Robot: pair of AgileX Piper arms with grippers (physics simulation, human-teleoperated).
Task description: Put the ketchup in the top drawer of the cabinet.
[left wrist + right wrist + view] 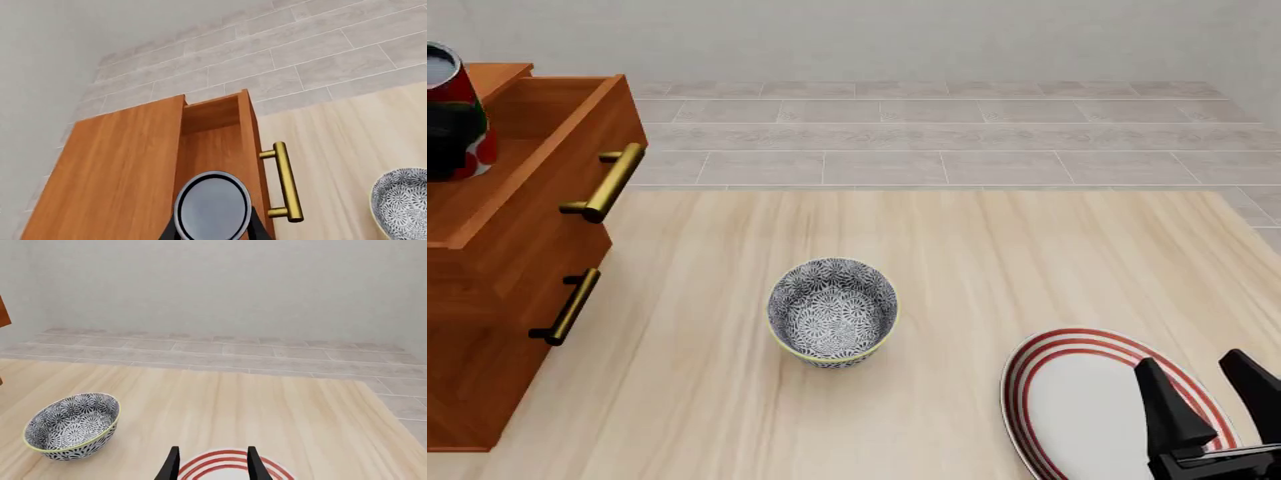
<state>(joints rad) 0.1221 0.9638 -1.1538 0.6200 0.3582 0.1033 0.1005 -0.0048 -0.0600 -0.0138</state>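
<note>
The ketchup [446,95] is a small can with a dark round top and a red label, held at the far left of the front view over the open top drawer [554,190] of the cabinet [481,350]. My left gripper [446,135] is shut on it. In the left wrist view the ketchup's top [212,207] sits between the fingers [257,229], above the top drawer's inside [213,145] and next to its brass handle [287,182]. My right gripper [1212,392] stands open and empty near the front right of the table.
A blue-white patterned bowl [831,308] stands mid-table, also in the right wrist view as the bowl [72,426]. Beneath the right gripper lies a red-ringed white plate [1081,400]. The lower drawer [507,330] is closed, its handle [567,305] sticking out.
</note>
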